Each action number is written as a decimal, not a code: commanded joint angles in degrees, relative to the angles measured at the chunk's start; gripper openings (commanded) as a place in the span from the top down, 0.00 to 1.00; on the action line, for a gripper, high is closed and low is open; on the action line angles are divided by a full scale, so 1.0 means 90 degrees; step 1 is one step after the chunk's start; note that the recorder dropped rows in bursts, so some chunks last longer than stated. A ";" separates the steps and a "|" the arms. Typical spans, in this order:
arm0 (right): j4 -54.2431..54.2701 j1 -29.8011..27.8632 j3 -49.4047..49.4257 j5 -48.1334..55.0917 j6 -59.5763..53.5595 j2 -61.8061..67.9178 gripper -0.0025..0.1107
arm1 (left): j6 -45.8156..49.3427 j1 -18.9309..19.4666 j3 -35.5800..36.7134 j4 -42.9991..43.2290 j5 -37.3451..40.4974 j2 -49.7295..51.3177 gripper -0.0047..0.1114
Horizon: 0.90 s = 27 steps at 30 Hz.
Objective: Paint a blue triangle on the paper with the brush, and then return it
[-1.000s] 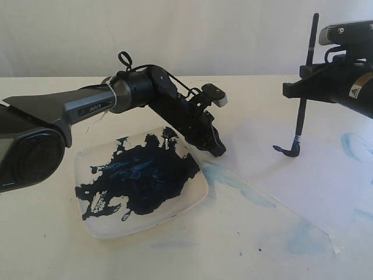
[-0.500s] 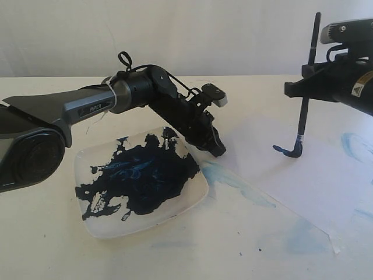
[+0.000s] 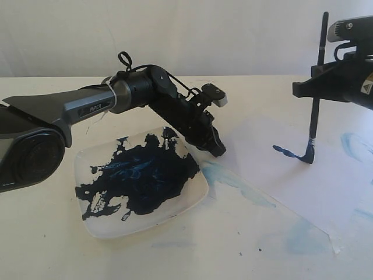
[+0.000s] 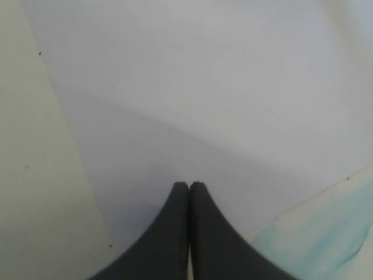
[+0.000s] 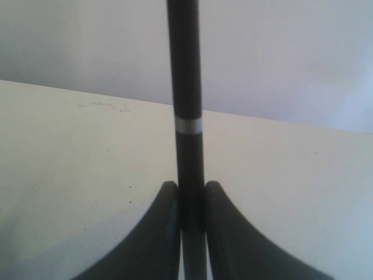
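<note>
Right now the right gripper (image 3: 319, 88) is pinching the brush (image 3: 315, 119) upright in nearly closed jaws, its wet tip touching the paper (image 3: 291, 181) straight below, where the blue triangle (image 3: 289, 153) is only a short dark stroke, so pressing too hard is risking a blot or a dragged sheet. The left gripper (image 3: 214, 144), closed on nothing, is hovering over the paper well off to the side by the plate (image 3: 145, 226), while bare sheet is lying open all round the tip.

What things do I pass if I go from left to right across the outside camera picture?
plate smeared with dark blue paint → left gripper → dark blue stroke → brush, standing upright with its tip on the end of the stroke.
</note>
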 commanded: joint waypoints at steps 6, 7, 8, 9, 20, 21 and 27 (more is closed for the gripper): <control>-0.0010 -0.0070 -0.0008 0.0332 -0.0091 -0.0352 0.98 | -0.0044 0.0006 -0.0019 -0.0016 0.0151 -0.0008 0.96; -0.0010 -0.0070 -0.0008 0.0394 -0.0146 -0.0366 0.98 | -0.0044 0.0006 -0.0019 -0.0016 0.0163 -0.0008 0.96; -0.0010 -0.0070 -0.0008 0.0424 -0.0254 -0.0395 0.98 | -0.0044 0.0006 -0.0019 -0.0016 0.0191 -0.0008 0.96; -0.0010 -0.0085 -0.0008 0.0487 -0.0305 -0.0408 0.98 | -0.0044 0.0006 -0.0019 -0.0016 0.0206 -0.0008 0.96; 0.0006 -0.0129 -0.0008 -0.0383 0.0213 -0.0558 0.98 | -0.0044 0.0006 -0.0019 -0.0016 0.0247 -0.0008 0.96; -0.0048 -0.0129 -0.0008 -0.0566 0.0348 -0.0546 0.98 | -0.0044 0.0006 -0.0019 -0.0016 0.0247 -0.0008 0.96; -0.0253 -0.0129 -0.0008 -0.1289 0.1005 -0.0357 0.98 | -0.0044 0.0006 -0.0019 -0.0016 0.0236 -0.0008 0.96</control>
